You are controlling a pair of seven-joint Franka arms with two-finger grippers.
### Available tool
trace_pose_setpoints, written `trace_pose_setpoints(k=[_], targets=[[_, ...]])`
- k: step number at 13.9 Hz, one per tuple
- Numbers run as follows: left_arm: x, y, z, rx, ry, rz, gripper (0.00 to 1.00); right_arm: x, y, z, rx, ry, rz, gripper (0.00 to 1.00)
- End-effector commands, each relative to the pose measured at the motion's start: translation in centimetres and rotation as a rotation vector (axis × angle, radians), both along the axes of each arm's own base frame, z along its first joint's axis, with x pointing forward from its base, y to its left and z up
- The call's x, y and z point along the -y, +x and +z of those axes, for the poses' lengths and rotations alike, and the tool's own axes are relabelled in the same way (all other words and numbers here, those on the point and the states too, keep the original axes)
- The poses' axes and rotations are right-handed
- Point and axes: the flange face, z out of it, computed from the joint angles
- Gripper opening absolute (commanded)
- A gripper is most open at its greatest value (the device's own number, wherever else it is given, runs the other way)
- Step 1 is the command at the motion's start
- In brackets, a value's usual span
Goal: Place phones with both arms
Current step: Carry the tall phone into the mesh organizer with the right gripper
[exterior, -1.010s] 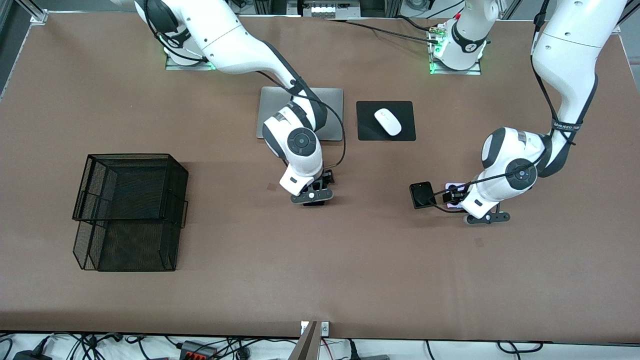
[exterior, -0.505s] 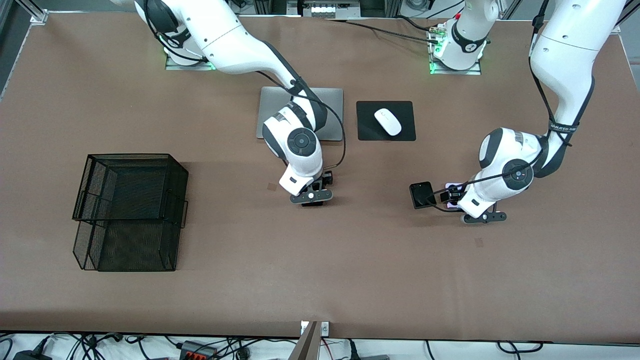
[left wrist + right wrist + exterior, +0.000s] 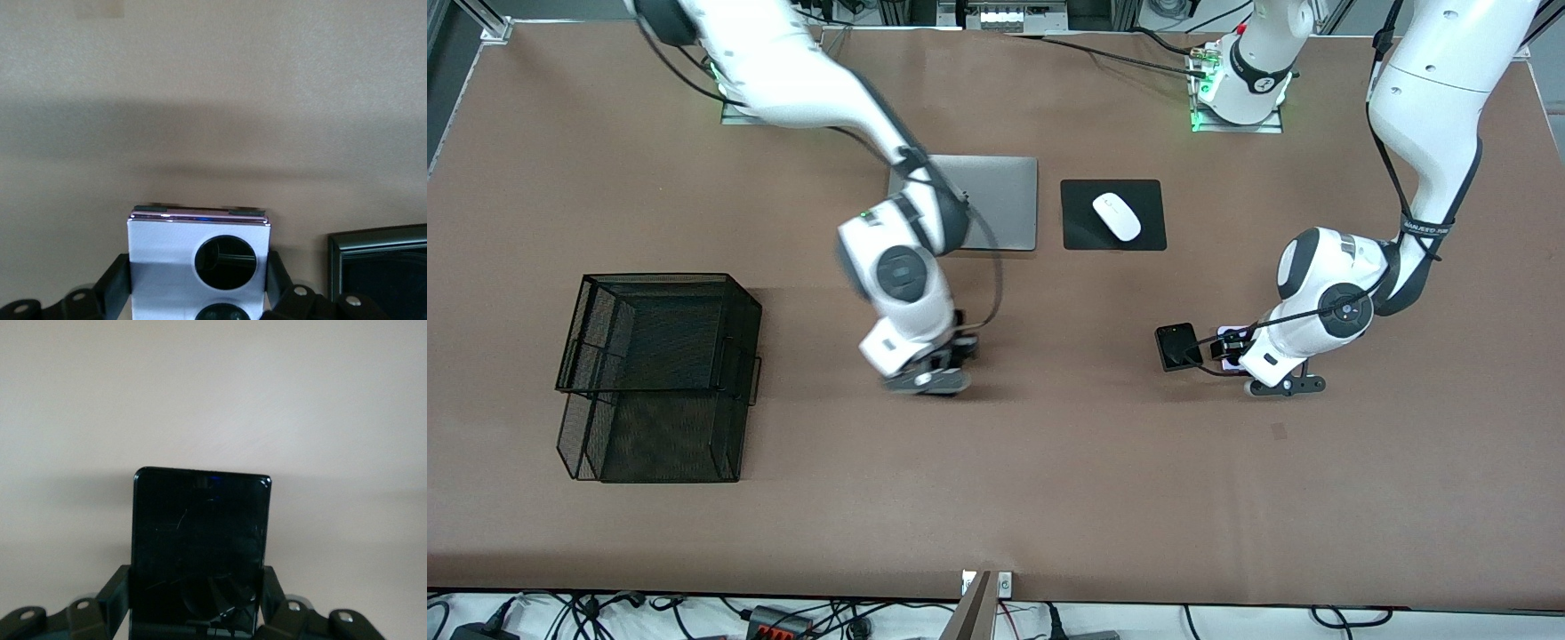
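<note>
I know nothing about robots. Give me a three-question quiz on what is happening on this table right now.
1. True or false: the right gripper is shut on the long black phone.
2. Which phone sits between the left gripper's fingers? A) black flip phone B) lilac-white phone C) neither
3. Fill in: the white computer mouse lies on a black ____, beside the silver laptop.

Key:
1. True.
2. B, the lilac-white phone; the black flip phone lies beside it on the table.
3. Mouse pad.
</note>
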Motion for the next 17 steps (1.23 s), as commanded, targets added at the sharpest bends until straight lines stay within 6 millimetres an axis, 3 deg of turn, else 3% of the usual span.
trace_pose_setpoints(k=[1,3,4,6,9,11,12,14,17], targets=[[-0.1,0.9,3.8,0.062,0.024,-0.017,0.17,6.7,2.4,4.7,-0.034,-0.009,-0.027,0.24],[0.2,1.9,7.7,0.059,0.052,-0.023,0.17,12.2,3.6,8.0,-0.085,-0.01,-0.016,0.24],[0.8,2.4,9.1,0.024,0.062,-0.032,0.18,13.9,3.5,9.4,-0.111,-0.018,0.003,0.24],[3.5,4.0,14.2,-0.026,0.063,-0.047,0.18,19.8,3.9,10.9,-0.17,-0.025,0.036,0.24],[9.8,4.0,18.0,-0.017,0.005,-0.1,0.17,29.4,3.8,11.4,-0.226,-0.011,0.093,0.24],[14.6,3.8,16.7,-0.054,-0.086,-0.061,0.16,34.5,3.1,10.9,-0.267,0.0,0.109,0.24],[18.3,3.6,16.0,-0.073,-0.131,-0.061,0.16,36.1,2.4,10.8,-0.282,0.006,0.118,0.24],[24.6,3.6,14.2,-0.088,-0.156,-0.042,0.16,36.9,1.1,9.4,-0.316,0.004,0.111,0.24],[31.7,2.7,10.7,-0.046,-0.218,0.009,0.15,36.9,0.2,7.9,-0.357,0.004,0.111,0.24]])
